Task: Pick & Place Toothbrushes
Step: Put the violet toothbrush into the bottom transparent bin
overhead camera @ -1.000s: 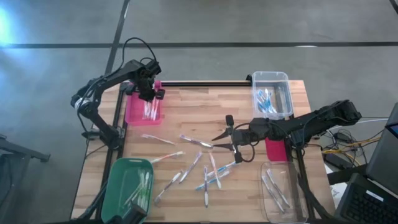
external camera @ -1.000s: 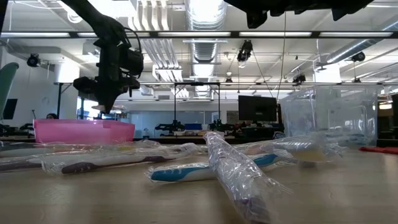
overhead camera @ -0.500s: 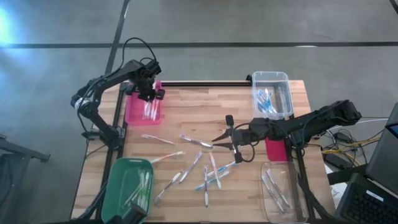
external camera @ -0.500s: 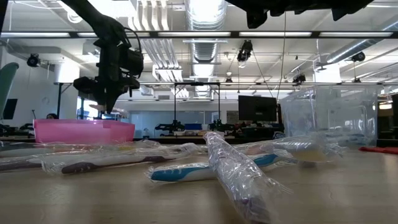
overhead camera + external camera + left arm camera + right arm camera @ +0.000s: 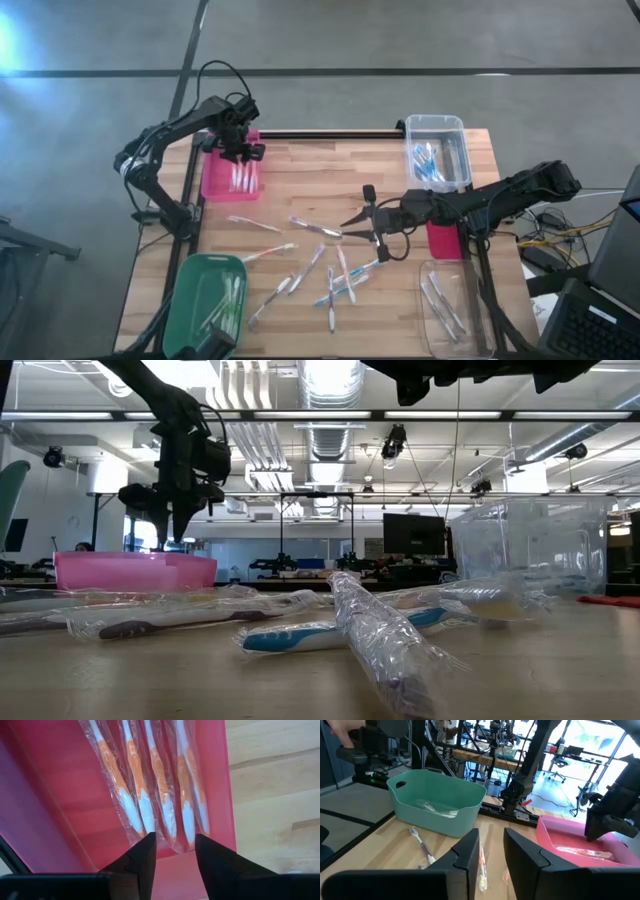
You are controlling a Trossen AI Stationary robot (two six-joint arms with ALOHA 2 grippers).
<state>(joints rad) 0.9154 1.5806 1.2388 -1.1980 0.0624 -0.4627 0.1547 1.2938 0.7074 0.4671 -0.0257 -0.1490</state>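
Far left: left gripper (image 5: 243,152) hangs over the pink bin (image 5: 214,178), fingers parted and empty; wrapped toothbrushes (image 5: 160,785) lie side by side inside. Near left: green bin (image 5: 190,300) holds a few. Mid-table: about ten loose toothbrushes (image 5: 330,262) not yet sorted. Right gripper (image 5: 352,221) hovers there, fingers slightly apart, nothing held. Right: clear bins (image 5: 436,123) partly filled. By my estimate, roughly half done.

Loose toothbrushes (image 5: 318,262) are scattered mid-table (image 5: 300,160); bins are set at its corners, the left hand (image 5: 240,152) above one.
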